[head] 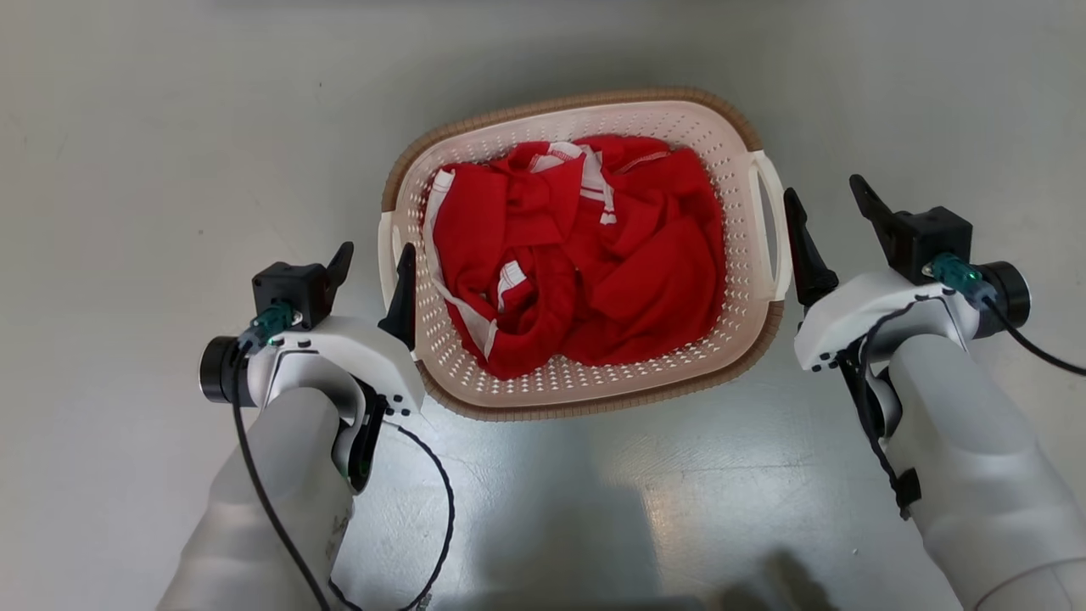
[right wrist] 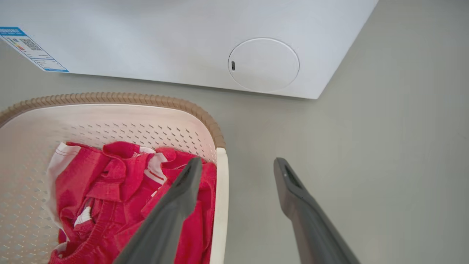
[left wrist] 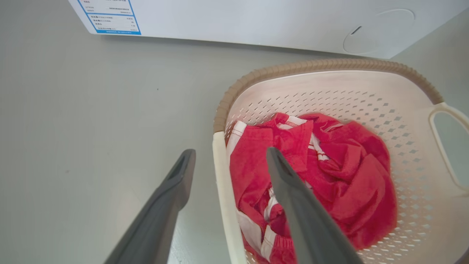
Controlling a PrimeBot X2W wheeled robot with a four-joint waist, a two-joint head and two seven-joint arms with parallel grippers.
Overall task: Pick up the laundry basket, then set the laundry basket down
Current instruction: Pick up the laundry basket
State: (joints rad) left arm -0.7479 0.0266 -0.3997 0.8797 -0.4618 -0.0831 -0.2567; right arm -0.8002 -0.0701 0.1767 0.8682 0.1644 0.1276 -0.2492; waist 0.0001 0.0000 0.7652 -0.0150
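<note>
Grey floor (head: 127,127), laundry basket (head: 594,100) (holding red cloth (head: 628,271))

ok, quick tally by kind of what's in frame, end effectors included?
Basket: 1
Red laundry heap: 1 (can't tell how many pieces)
Washer: 1
Label: 1
End effectors: 2 (left end effector, right end effector, both open)
Total: 6

Laundry room; washing machine (right wrist: 176,40); laundry basket (head: 594,378)
</note>
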